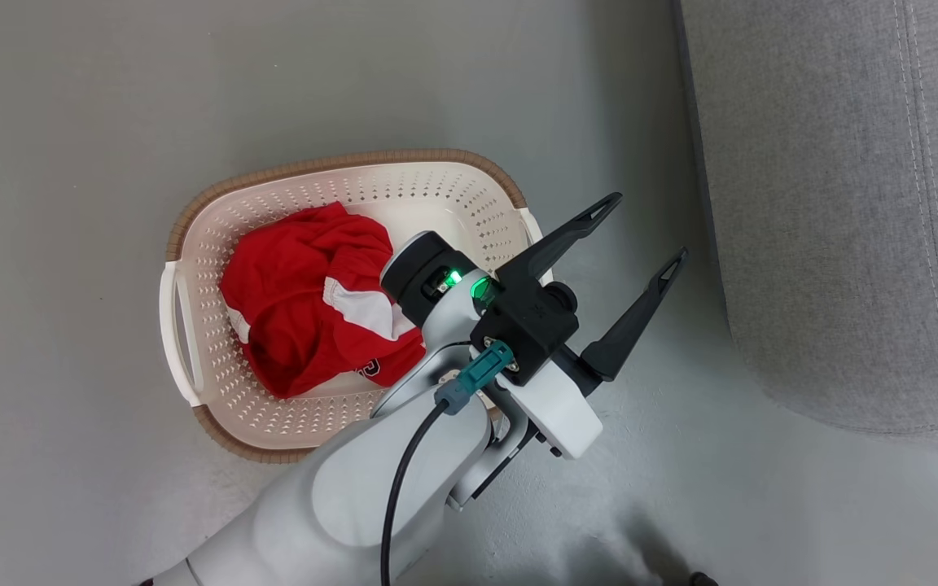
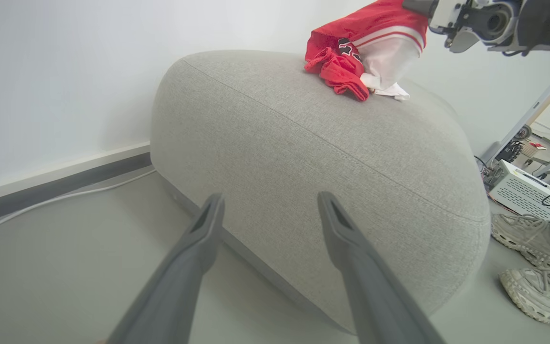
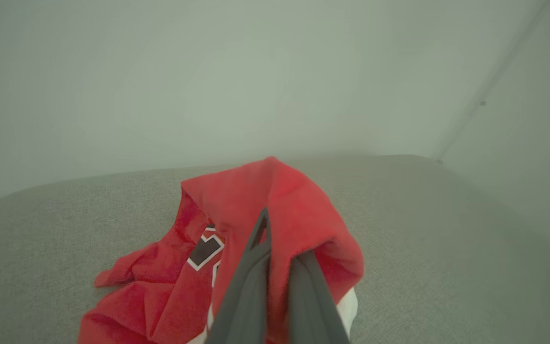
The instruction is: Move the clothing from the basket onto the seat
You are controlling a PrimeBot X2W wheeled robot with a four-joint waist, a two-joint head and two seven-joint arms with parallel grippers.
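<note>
A red garment (image 1: 298, 317) with white patches lies crumpled in the cream basket (image 1: 339, 167) on the floor. My left gripper (image 1: 648, 226) hangs open and empty over the floor between the basket's right handle and the grey seat (image 1: 827, 203). In the left wrist view its fingers (image 2: 270, 197) point at the seat's side (image 2: 303, 157). A second piece of red clothing (image 3: 284, 200) hangs from my right gripper (image 3: 275, 239), which is shut on it. That garment's lower folds (image 2: 351, 52) rest on top of the seat (image 3: 447, 248).
A person's pale sneakers (image 2: 528, 234) stand on the floor beyond the seat's far end, next to a white perforated box (image 2: 528, 188) and cables. A white cable (image 2: 65, 198) runs along the wall's skirting. Grey floor surrounds the basket.
</note>
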